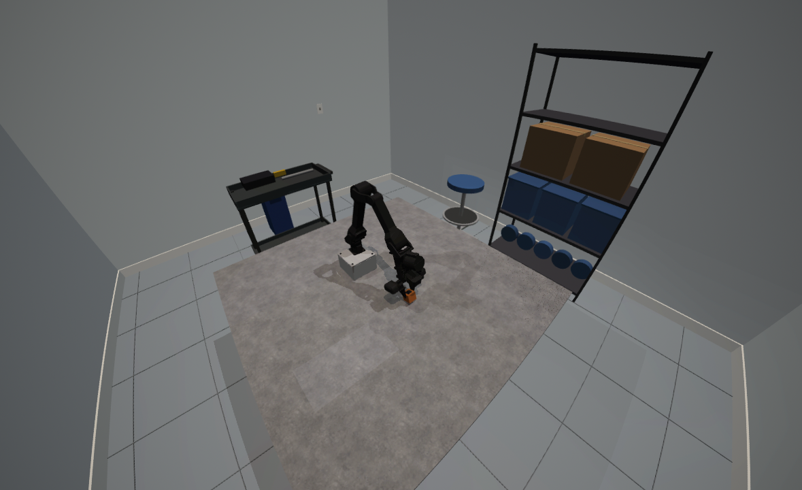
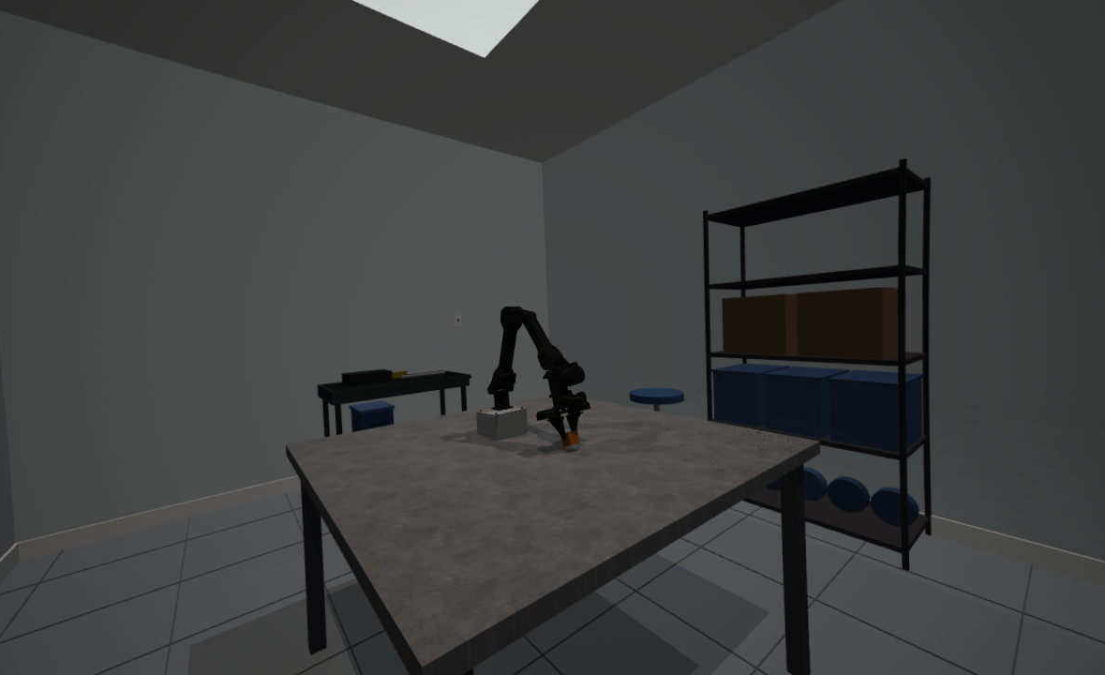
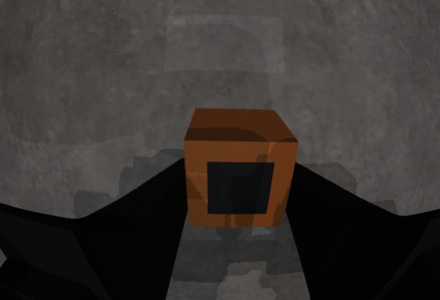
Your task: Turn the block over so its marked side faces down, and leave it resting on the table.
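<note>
The orange block (image 1: 411, 297) (image 2: 572, 439) (image 3: 197, 219) is between the fingers of my gripper (image 1: 409, 291) (image 2: 570, 433) (image 3: 236, 168), which is shut on it. In the wrist view the block's dark square mark (image 3: 240, 188) faces back toward the camera, between the two black fingers. The marked side is thus turned up toward the gripper, not down. The block seems slightly tilted and a little above the grey table (image 1: 452, 371) (image 2: 497, 520) (image 3: 92, 16); any small gap is hard to judge. Its underside is hidden.
The arm's pale base box (image 1: 358, 263) (image 2: 501, 423) stands on the table behind and left of the block. Beyond the table are a dark cart (image 1: 281, 187) (image 2: 396, 388), a blue stool (image 1: 464, 182) (image 2: 656, 395) and a black shelf rack (image 1: 598, 124) (image 2: 815, 275) with boxes.
</note>
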Tool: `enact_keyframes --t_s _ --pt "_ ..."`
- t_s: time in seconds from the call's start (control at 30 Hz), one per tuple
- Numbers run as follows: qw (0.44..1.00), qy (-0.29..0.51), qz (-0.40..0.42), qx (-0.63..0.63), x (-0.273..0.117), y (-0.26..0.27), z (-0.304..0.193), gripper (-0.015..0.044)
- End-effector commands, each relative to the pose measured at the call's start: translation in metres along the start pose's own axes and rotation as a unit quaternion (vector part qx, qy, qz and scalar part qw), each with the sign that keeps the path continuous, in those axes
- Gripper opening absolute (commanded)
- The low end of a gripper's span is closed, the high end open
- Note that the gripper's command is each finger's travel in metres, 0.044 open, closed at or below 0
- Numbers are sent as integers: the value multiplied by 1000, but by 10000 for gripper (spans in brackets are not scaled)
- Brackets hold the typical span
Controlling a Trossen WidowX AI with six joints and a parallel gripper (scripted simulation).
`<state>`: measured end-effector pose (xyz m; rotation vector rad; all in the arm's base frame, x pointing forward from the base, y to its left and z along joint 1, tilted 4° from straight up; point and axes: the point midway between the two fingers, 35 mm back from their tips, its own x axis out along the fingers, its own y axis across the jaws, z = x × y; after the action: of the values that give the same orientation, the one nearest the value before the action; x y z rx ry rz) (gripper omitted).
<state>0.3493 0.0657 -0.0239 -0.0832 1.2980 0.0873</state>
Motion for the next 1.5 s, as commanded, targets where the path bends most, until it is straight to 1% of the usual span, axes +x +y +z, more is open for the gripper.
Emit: enact_keyframes --t_s 0.0,0.33,0.47,1.0,1.47 --pt "1000 -30 -2 -2 -2 -1 0 0" --pt "994 -107 -1 0 -5 -1 -5 0" --pt "994 -113 -1 0 -5 -1 -5 0" --pt "976 -216 -1 -3 27 1 -2 0" --pt "952 -308 -1 -2 32 0 -10 0"
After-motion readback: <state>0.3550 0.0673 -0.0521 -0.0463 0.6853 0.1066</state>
